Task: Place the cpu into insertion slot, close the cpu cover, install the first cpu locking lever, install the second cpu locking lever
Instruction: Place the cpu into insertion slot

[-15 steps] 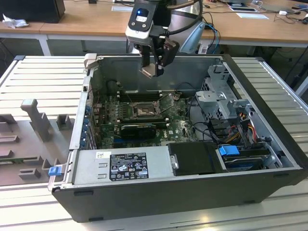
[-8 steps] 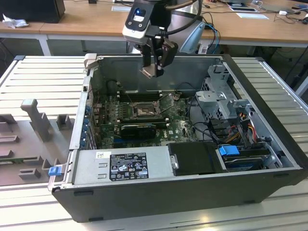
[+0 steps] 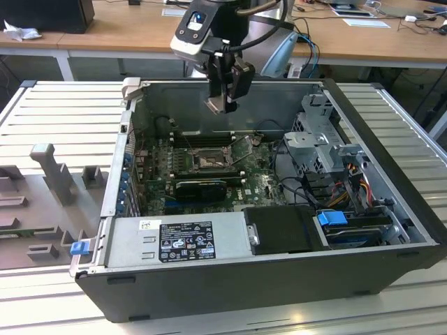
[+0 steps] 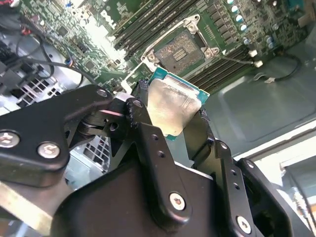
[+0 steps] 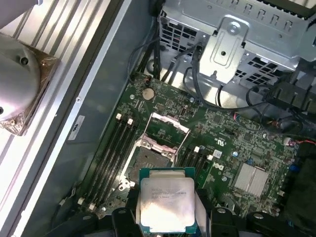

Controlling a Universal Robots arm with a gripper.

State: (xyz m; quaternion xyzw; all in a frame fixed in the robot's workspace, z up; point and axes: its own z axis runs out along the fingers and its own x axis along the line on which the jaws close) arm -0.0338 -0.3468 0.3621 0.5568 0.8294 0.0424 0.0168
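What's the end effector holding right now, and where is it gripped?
The end effector holds the cpu, clamped by two opposite edges, not yet in the slot.

Glare whitens the cpu (image 4: 170,111) (image 5: 167,205) in both wrist views; the exterior view's case (image 3: 230,293) interior is dim.

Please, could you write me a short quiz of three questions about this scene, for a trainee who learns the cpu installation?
1. True or false: the cpu already lies in the insertion slot.
2. What does the claw hold? A: nothing. B: the cpu. C: a cable.
3. Fill in: in the exterior view the claw hangs ___ the motherboard.

Key: 1 false; 2 B; 3 above.
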